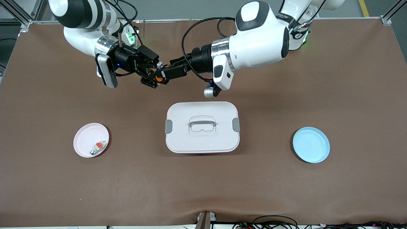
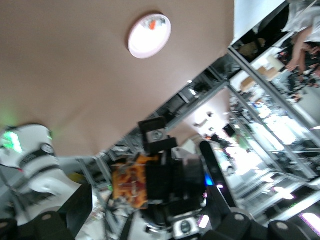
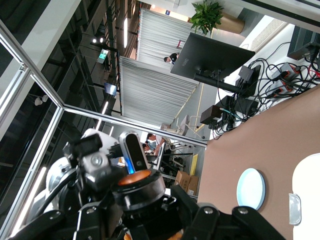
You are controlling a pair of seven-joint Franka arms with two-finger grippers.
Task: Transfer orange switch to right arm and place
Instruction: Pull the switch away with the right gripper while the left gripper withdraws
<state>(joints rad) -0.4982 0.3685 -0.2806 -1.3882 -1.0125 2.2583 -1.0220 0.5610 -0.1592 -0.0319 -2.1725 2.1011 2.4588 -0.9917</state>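
Brown cloth covers the counter point(image 1: 286, 190). From the front we see both tools meeting in the air above it: the right tool point(image 1: 152, 75) clamps the orange switch point(image 1: 158, 78), the left tool point(image 1: 168, 72) parted around it. Our right wrist view shows the switch's orange cap point(image 3: 136, 179) up close between that tool's fingers.

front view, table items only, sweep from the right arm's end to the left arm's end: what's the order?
Pink plate holding a white-and-silver part → lidded white box → blue plate.
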